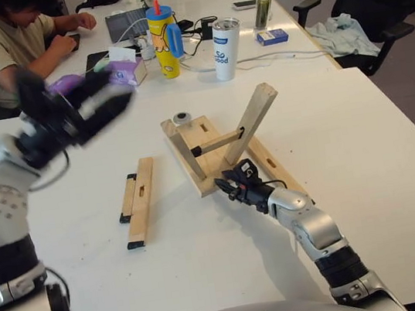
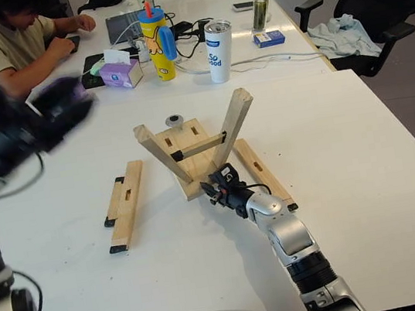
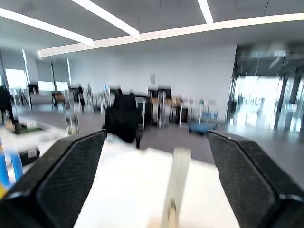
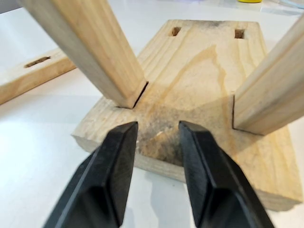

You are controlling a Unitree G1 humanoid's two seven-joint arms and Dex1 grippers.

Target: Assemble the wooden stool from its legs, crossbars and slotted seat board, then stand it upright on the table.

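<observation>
At upper left I find the left gripper (image 3: 156,137) raised above the white table (image 1: 379,153), its two dark, cross-hatched pads (image 3: 71,180) spread wide with nothing between them.

Left of centre, two flat, pale wooden bars (image 1: 138,201) lie side by side and touching. They have dark ends, and one has a slot cut through it.

At centre the seat board (image 1: 202,131) lies flat. It is a rectangle of light, grainy wood. Two square-section legs (image 1: 253,121) stand tilted in its notches, joined by one thin crossbar (image 1: 217,144) with dark ends.

The right gripper (image 4: 156,128) sits at the board's near edge, its smooth black fingers (image 4: 116,161) slightly parted and holding nothing. I cannot tell whether they touch the wood.

Right of the board, a third slotted bar (image 1: 276,169) lies flat on the table just beside it.

Count: one board, two seated legs, one crossbar, three loose bars, and two unfilled slots (image 4: 176,31) at the board's far end.
</observation>
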